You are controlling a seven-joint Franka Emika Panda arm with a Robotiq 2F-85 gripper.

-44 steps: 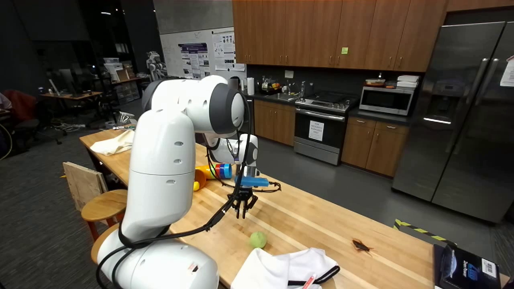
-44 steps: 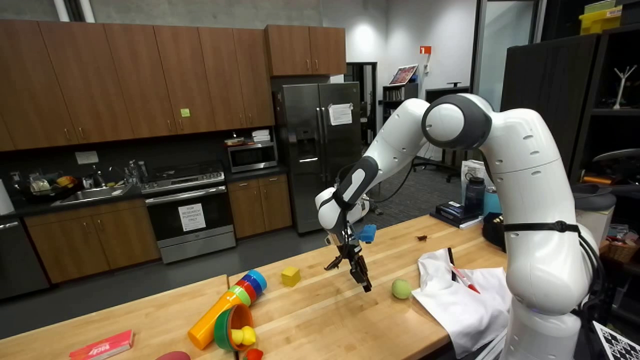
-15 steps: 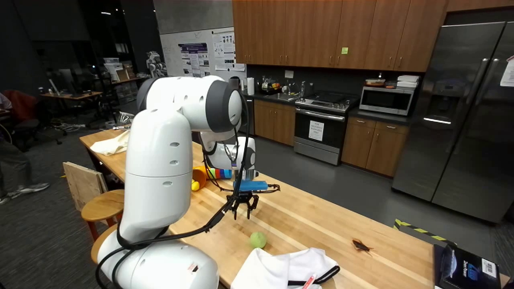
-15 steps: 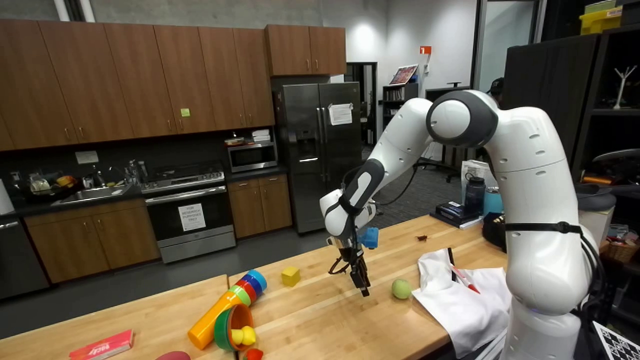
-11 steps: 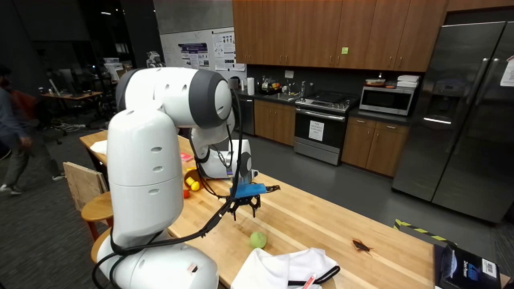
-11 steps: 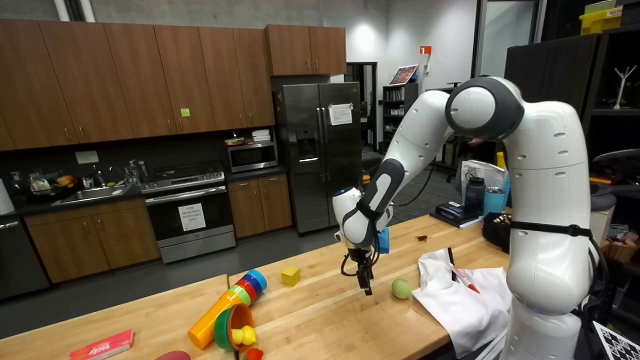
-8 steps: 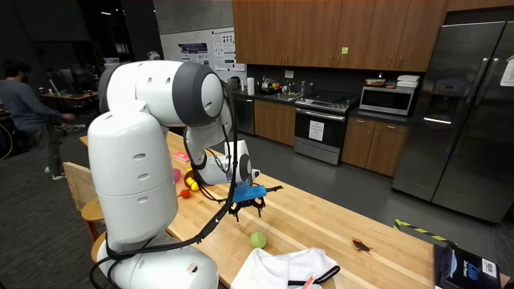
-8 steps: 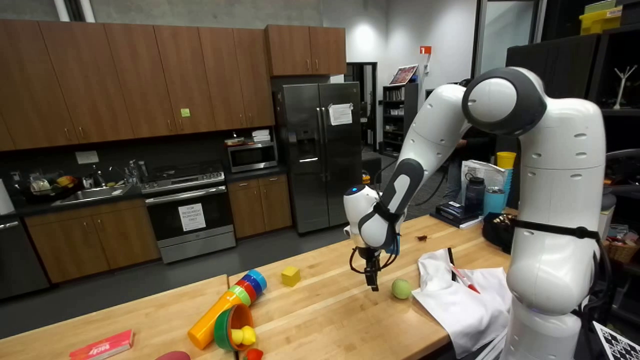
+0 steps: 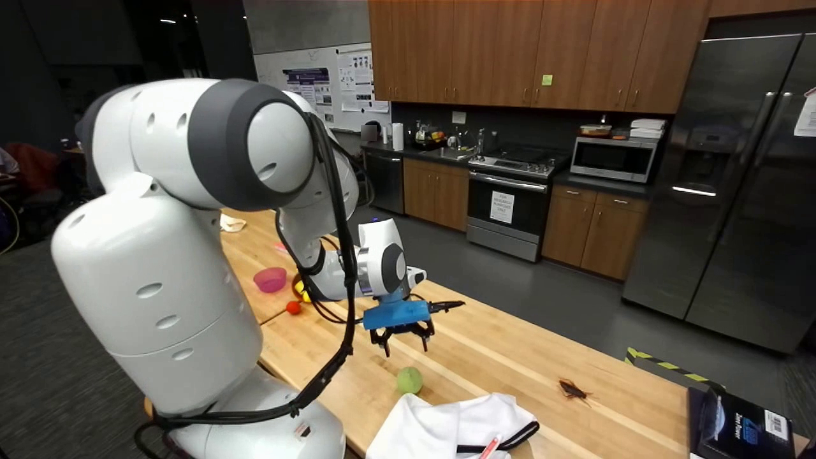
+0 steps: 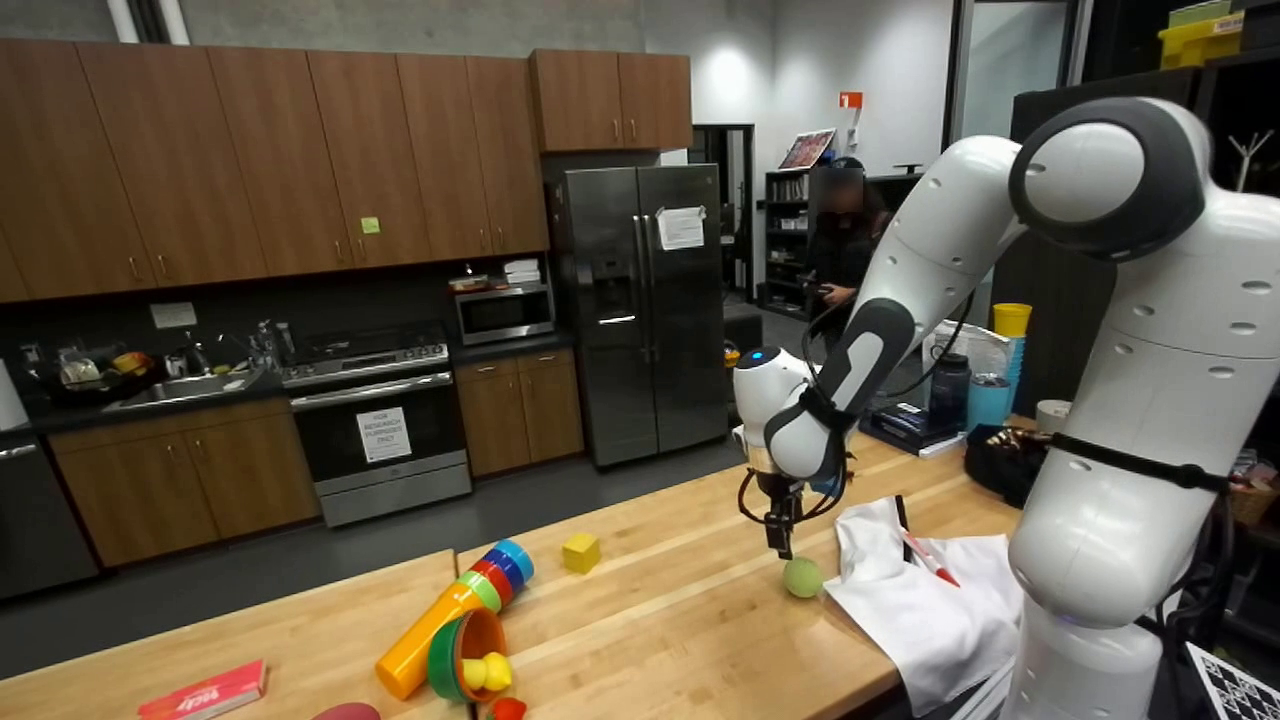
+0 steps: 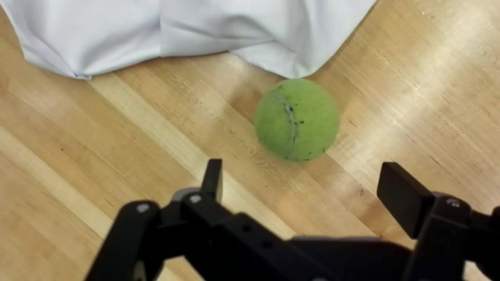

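Far left in an exterior view, on the wooden table point(image 10: 640, 650): a flat red box point(image 10: 205, 692). Next, an orange cup point(image 10: 425, 645) lies on its side, a row of green, red and blue cups point(image 10: 497, 578) running on from its end. Just beside it, a green bowl point(image 10: 445, 658) is tipped over, orange inside, with a yellow toy point(image 10: 487, 671) at its mouth. A yellow block point(image 10: 581, 552) sits a little apart.

Further along, the claw point(image 11: 302, 185) hangs above the table. Wrist view gives its state plainly: black fingers point(image 11: 214, 177) spread wide apart. A green tennis ball point(image 11: 297, 121) rests on the wood near them, out ahead of the gap.

Right of the ball, a rumpled white cloth point(image 10: 950, 610), one corner reaching up to it (touching or only close, cannot tell). A red-and-white marker point(image 10: 930, 560) lies on the cloth. Past that, in an exterior view, a brown bug point(image 9: 574, 389) (toy or real, unclear). Beyond the cloth, a black bottle point(image 10: 950, 385) and a blue cup point(image 10: 988, 402) stand close together; far right rises the white arm point(image 10: 1095, 530).
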